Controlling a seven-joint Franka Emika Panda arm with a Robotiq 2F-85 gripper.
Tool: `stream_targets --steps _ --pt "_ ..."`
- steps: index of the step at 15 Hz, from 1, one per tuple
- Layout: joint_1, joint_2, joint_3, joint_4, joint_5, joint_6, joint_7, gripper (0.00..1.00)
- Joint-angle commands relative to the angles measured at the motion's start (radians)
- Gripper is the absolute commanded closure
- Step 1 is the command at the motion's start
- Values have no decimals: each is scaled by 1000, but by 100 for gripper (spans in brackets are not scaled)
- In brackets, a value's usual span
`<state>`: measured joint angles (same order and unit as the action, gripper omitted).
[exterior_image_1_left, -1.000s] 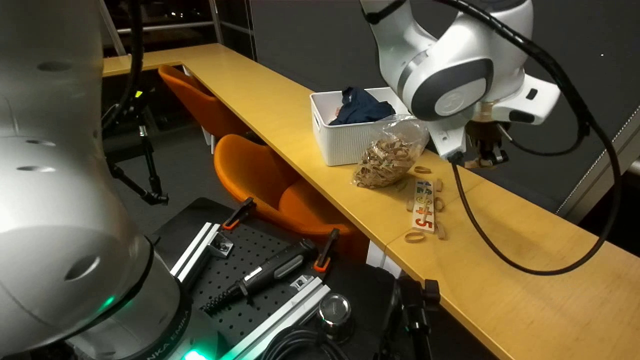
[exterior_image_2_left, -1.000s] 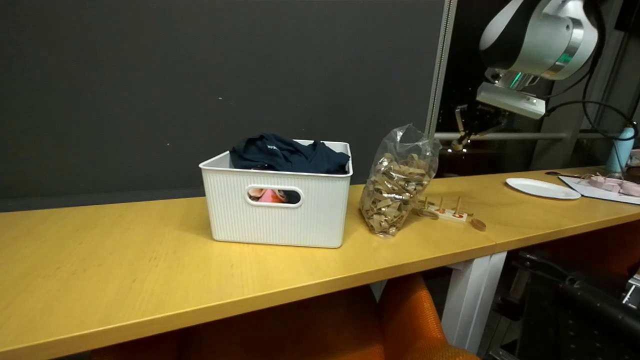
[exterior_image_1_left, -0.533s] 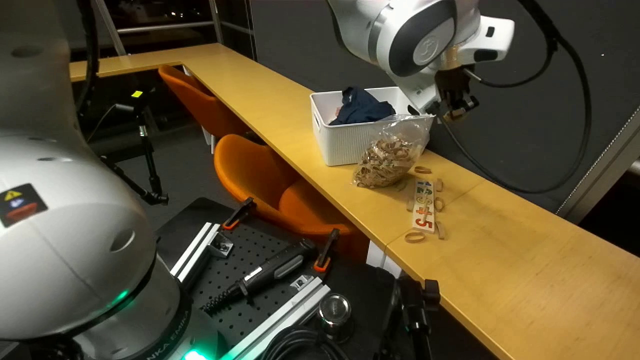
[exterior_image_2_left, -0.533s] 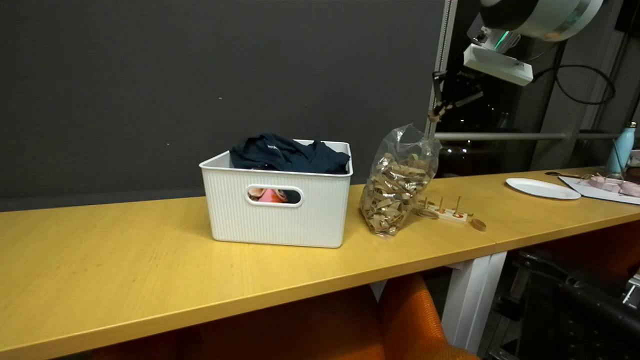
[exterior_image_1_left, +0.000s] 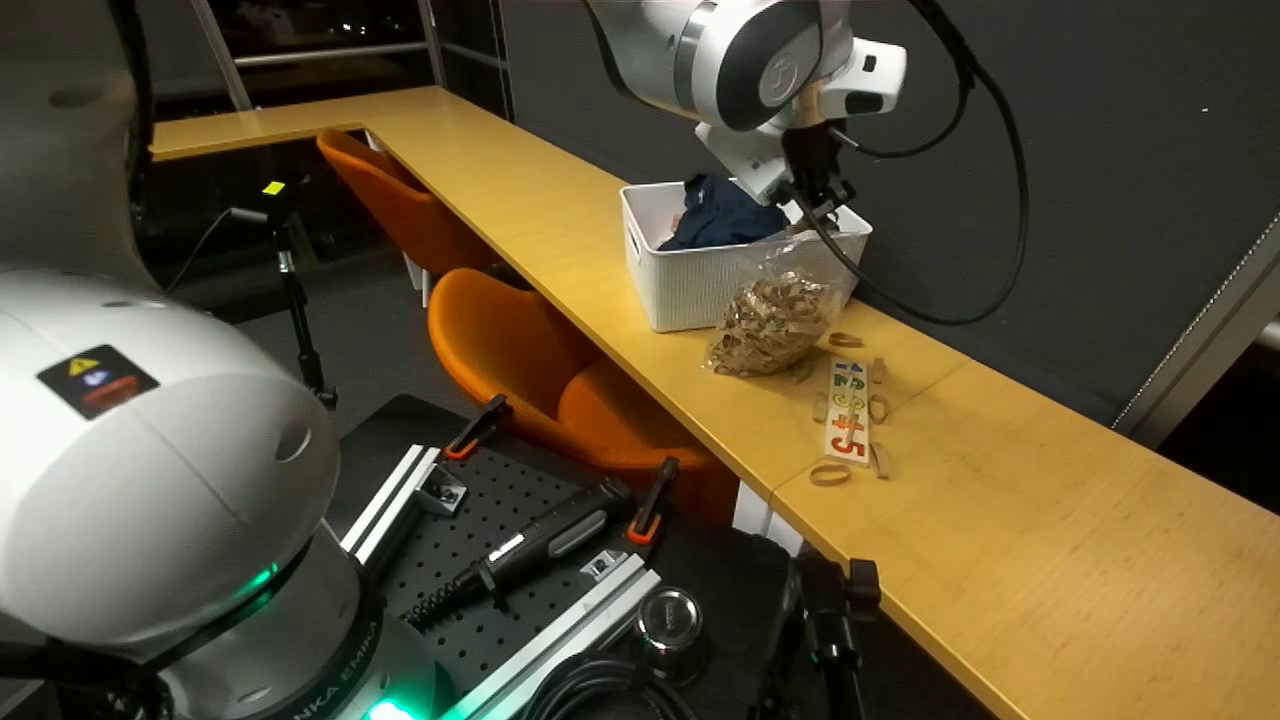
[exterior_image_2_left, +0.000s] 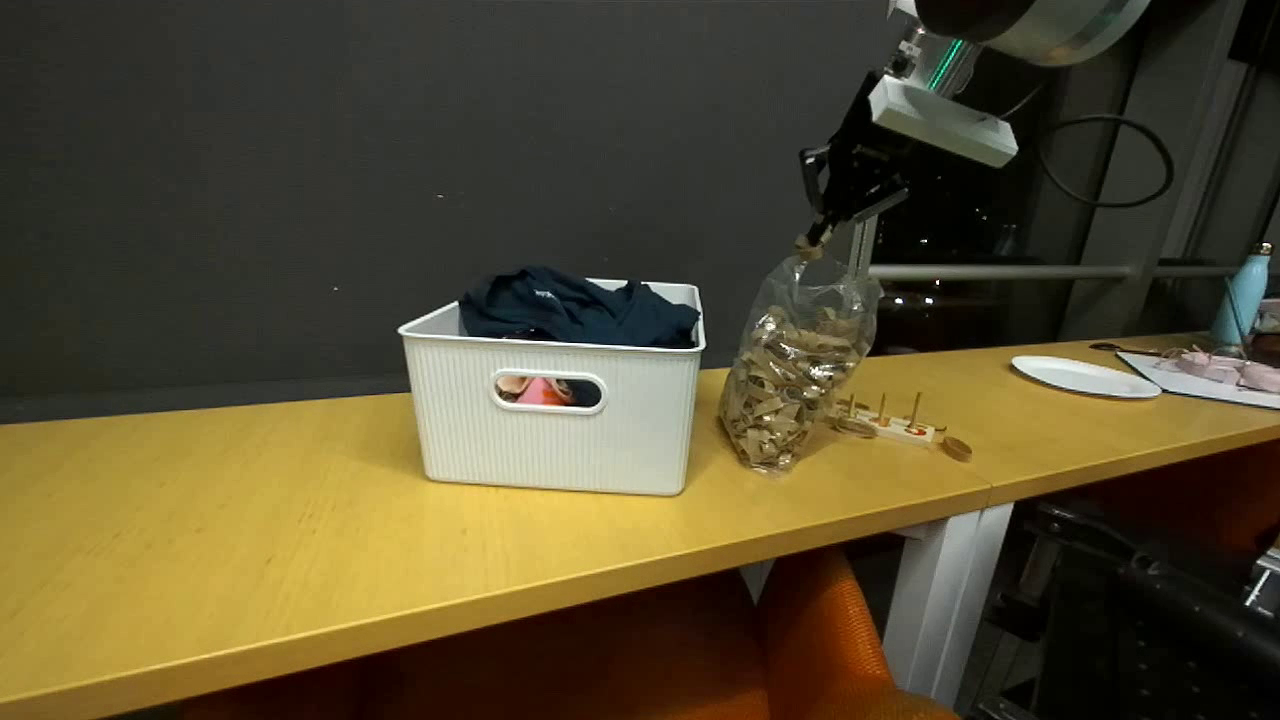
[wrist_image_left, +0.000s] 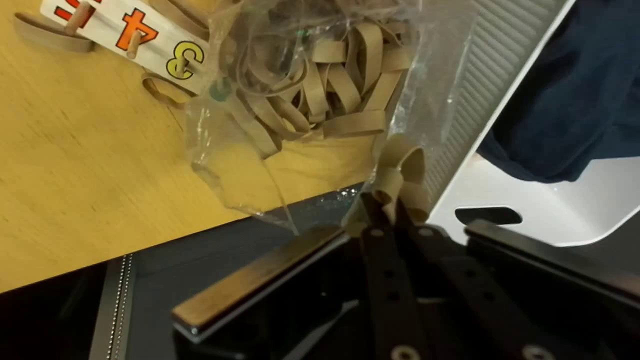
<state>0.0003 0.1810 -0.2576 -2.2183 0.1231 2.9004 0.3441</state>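
In the wrist view, the pincer (wrist_image_left: 389, 215), lower centre, is clenched on tan rubber bands (wrist_image_left: 388, 182) just right of centre. Beyond, a clear plastic bag (wrist_image_left: 240, 170) of heaped bands (wrist_image_left: 315, 92) fills the upper centre; a white ribbed basket (wrist_image_left: 565, 212) with a navy garment (wrist_image_left: 565, 90) stands right. Farthest, upper left, a numbered peg board (wrist_image_left: 162, 42) lies on the desk (wrist_image_left: 90, 175).

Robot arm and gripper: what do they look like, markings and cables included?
The arm is white and rounded, with dark grey trim, a warning label, partly visible lettering ending in "EMIKA", and a green light. A black cable hangs in a loop. The gripper is black, with slim fingers bearing pale round studs.
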Motion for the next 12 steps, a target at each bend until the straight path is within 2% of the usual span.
stream_targets --steps 1,2,4,8,9,12 --pt "13 5 -4 22 -12 -62 18 99" --pt "-18 13 27 30 -18 -72 23 99" --pt "-22 20 31 34 -19 -89 26 99" --pt "-12 -2 13 -2 -50 -72 64 99" --pt "15 -2 -16 -5 -51 -75 73 99" --pt "-14 -4 3 -16 -57 -82 97 99"
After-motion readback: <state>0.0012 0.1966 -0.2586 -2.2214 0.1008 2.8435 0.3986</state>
